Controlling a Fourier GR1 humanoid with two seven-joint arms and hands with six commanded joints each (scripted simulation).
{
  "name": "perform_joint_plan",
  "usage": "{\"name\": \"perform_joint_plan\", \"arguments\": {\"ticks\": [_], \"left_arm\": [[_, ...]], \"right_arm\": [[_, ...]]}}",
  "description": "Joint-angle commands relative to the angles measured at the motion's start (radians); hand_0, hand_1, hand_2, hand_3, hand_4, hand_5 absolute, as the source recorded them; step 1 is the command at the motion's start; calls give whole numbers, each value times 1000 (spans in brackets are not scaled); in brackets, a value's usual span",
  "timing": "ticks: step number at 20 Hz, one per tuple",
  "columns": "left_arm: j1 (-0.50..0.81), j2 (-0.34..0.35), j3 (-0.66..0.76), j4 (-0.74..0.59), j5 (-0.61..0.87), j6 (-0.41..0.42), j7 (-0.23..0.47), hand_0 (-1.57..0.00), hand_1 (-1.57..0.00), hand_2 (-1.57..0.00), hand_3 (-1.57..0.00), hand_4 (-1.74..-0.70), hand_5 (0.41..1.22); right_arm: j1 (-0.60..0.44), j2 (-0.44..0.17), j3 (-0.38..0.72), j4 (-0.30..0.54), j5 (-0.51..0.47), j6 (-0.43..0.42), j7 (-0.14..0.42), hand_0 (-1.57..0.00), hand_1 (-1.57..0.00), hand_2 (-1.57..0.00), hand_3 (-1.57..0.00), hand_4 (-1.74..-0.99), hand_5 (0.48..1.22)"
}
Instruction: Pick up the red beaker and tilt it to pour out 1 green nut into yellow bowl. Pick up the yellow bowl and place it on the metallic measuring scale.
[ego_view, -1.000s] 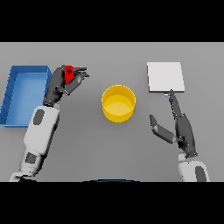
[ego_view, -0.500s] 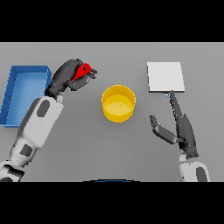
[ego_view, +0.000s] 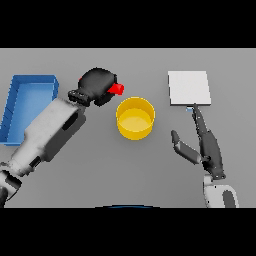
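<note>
A plain grey counter fills the whole scene, matte and even in tone, with no wall or other part of the room showing beyond its far edge.

At the far left lies a blue tray, a shallow rectangular bin with raised walls. Its near right corner is hidden behind the left arm.

The left robot hand is raised just right of the tray, its dark fingers curled tightly round the red beaker. Only a small red part of the beaker shows, sticking out of the fist toward the right, so it looks tipped sideways. That red tip is close to the far left rim of the yellow bowl, though whether it is over the rim or just beside it cannot be told.

The yellow bowl stands upright near the middle of the counter, round and open. Nothing can be made out inside it.

At the far right lies the metallic measuring scale, a flat pale square, well apart from the bowl.

The right robot hand shows at the near right, spread wide with straight fingers pointing toward the scale, fingertips close to its near edge, thumb held out to the left. It holds nothing.
</note>
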Motion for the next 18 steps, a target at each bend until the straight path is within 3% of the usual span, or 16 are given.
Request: {"name": "perform_joint_plan", "arguments": {"ticks": [1,5,7,11,18], "left_arm": [[-20,6,-27,16,-29,-25,-3,-1571,-1571,-1571,-1492,-1698,1205],[-132,14,-128,71,-135,-122,-54,-1571,-1571,-1571,-1349,-1717,1215],[-159,-3,-173,109,-182,-133,-76,-1571,-1571,-1571,-1295,-1719,1217],[-223,-10,-248,135,-251,-165,-156,-1571,-1571,-1571,-1458,-1727,1219],[-328,-6,-399,178,-404,-175,-247,-1571,-1571,-1571,-1547,-1737,1221]], "right_arm": [[7,-1,2,-11,-5,5,-4,1,1,1,1,-1190,675],[0,16,-7,3,-38,13,13,1,1,1,1,-1197,659],[13,22,-2,-17,-39,11,12,1,1,1,1,-1206,639],[3,22,-4,-4,-14,-11,13,1,1,1,1,-1221,610],[-1,28,-3,14,10,-33,-14,1,1,1,1,-1160,569]]}}
